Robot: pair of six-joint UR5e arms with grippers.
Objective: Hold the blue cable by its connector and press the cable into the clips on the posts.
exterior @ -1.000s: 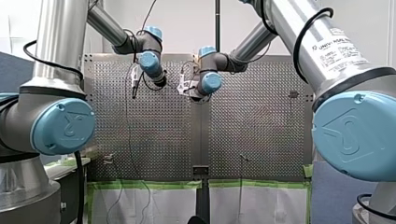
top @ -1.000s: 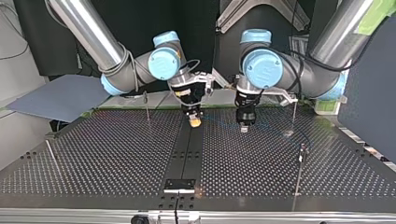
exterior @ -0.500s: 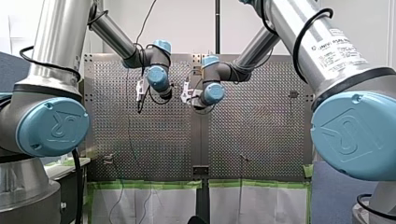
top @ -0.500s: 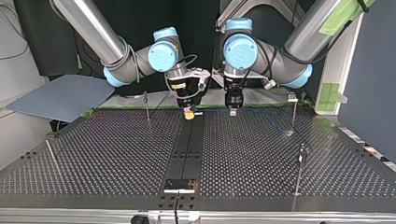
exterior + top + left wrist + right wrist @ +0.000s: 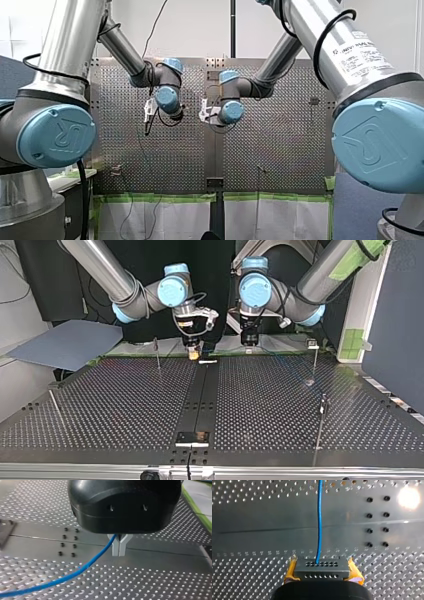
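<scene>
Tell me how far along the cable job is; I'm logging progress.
Done: my right gripper clamps the connector. In hand: my left gripper pinches the blue cable. Left: only the near right post visibly carries cable yet, so the rest of the clipping remains.

Brushed silver tubes on both, my left arm [image 5: 70, 42] and my right arm [image 5: 306, 21], and rounded pale-blue joint caps [image 5: 57, 135] embossed with a logo. A black cable [image 5: 324, 42] loops round the right arm's tube, just beside a white printed label [image 5: 362, 52]. My left gripper [image 5: 119, 552]: glossy black rounded housing, two small holes in its face, pale grey fingers [image 5: 115, 548]. My right gripper [image 5: 321, 562]: black body, yellow-orange pads [image 5: 290, 573].
</scene>
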